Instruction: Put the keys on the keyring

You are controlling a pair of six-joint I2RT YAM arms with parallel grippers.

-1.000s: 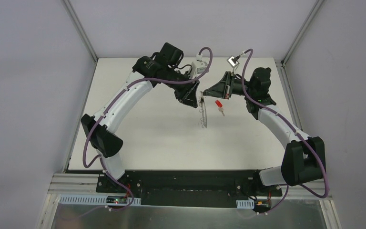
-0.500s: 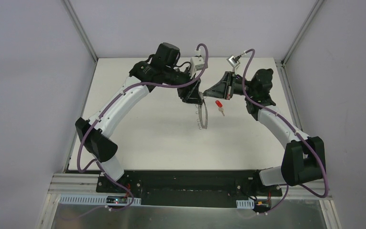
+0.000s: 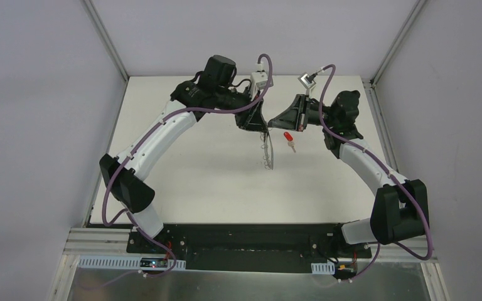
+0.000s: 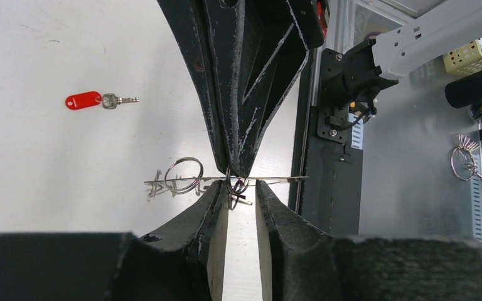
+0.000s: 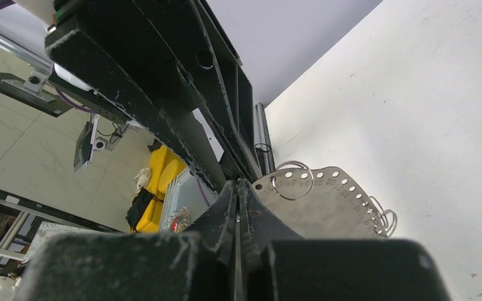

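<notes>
While right tool (image 5: 236, 188) pinches the keyring (image 5: 326, 200), left tool (image 3: 262, 129) apart around a wire loop (image 4: 235, 188), red key (image 4: 83, 100) nearby

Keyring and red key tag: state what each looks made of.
The keyring looks like thin sheet metal: matt grey, punched holes with stamped numbers, blade-thin seen edge-on. The red tag is probably plastic: smooth, uniformly bright, slightly glossy.

Under the left pincer (image 4: 241, 187) lies a white bench (image 3: 194, 175), faintly scuffed; pale grey walls (image 3: 37, 94) stand beyond both pincers and to either side; well past the left pincer, off the bench, sits a yellow perforated basket (image 4: 471, 56); beyond the right pincer (image 5: 237, 185) show something yellow (image 5: 163, 172) and a tiled floor (image 5: 6, 150); a dull metal sheet (image 3: 251, 285) lies well back from both pincers.
</notes>
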